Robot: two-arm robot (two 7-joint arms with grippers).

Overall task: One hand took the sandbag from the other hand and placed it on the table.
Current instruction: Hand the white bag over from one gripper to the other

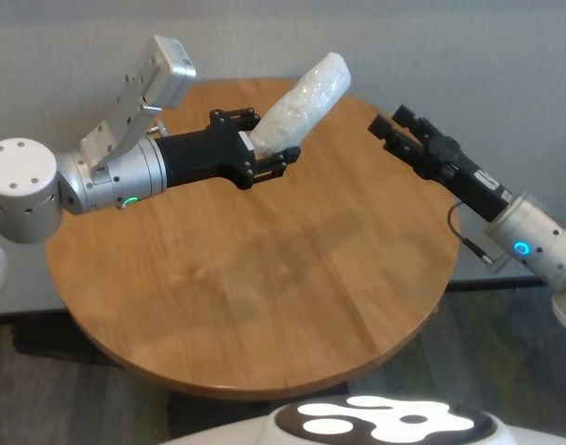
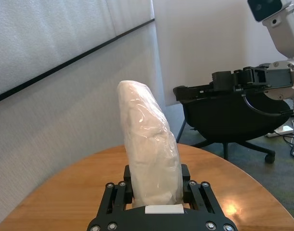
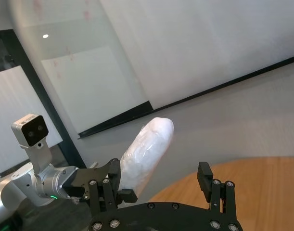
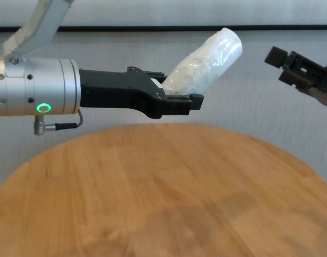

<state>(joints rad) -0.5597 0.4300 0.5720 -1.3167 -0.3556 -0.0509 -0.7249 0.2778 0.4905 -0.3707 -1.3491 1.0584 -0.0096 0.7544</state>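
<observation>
The left claw, nearest the chest camera and filling the left of that frame on its green-lit wrist, is clenched on the lower end of the sandbag, which juts up and to the right out of its fingers, held well above the counter. In the head view the same bag stands slanted in the upper middle of the frame, its free rounded end pointing toward the right claw, which sits at the upper right with its jaws spread wide and nothing between them, near the bag but apart from it. So, as I judge it, the handover has not yet happened: the bag is presented, the receiving claw is lined up and ready, and the taking, the letting go and the setting down are all left. The counter is a round top of honey-brown wood grain. Behind it runs a pale wall with a dark horizontal strip, and the left wrist view shows a black office chair on grey floor beyond the counter's far edge.
</observation>
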